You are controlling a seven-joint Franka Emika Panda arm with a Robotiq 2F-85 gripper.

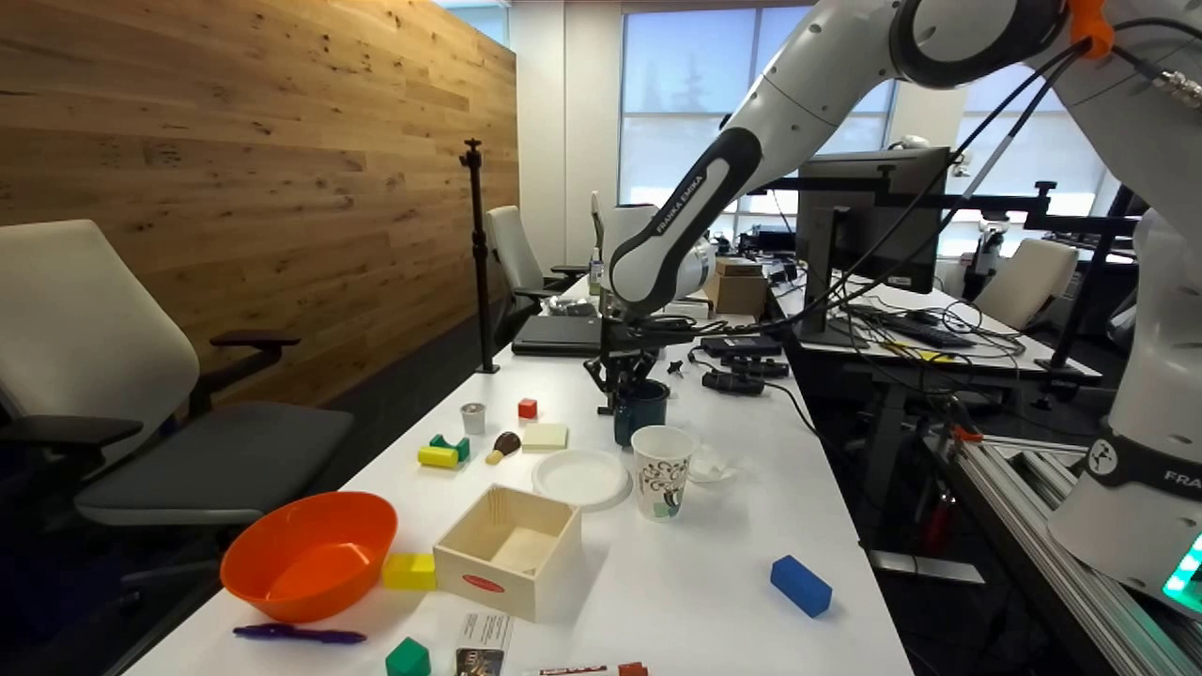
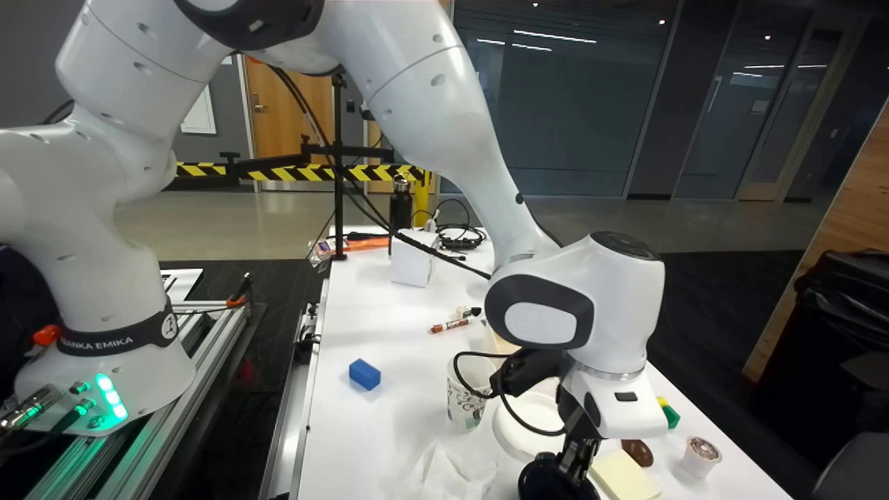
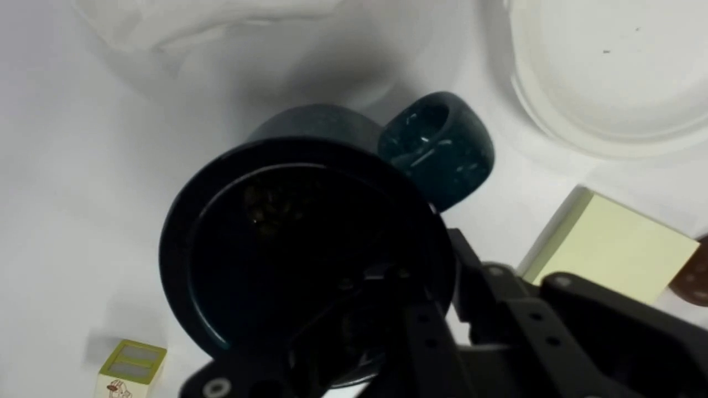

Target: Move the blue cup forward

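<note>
Wrist view: blue cup (image 3: 298,232) seen upright, near the plate (image 3: 636,94).
Hand (image 3: 426,260): placed astride the rim (image 3: 310,150); whether clenched cannot be told.
Rim: slipping or tilting might be caused by an off-centre pinch.
Notes (image 3: 614,246): likely bumped, if forward means away from the base (image 1: 1117,535).
White cup (image 2: 464,403): seen nearby in both exterior views; could be knocked by sideways drift.

In an exterior view we are seeing a wood-plank wall (image 1: 263,178) running beside a cream-backed chair (image 1: 103,347) and a white table (image 1: 714,573), while tall windows (image 1: 690,70) are glowing pale. In an exterior view we are looking across a beige floor (image 2: 229,229) toward a wooden door (image 2: 278,135) and dark glass panels (image 2: 576,118) showing light strips (image 2: 554,36).
</note>
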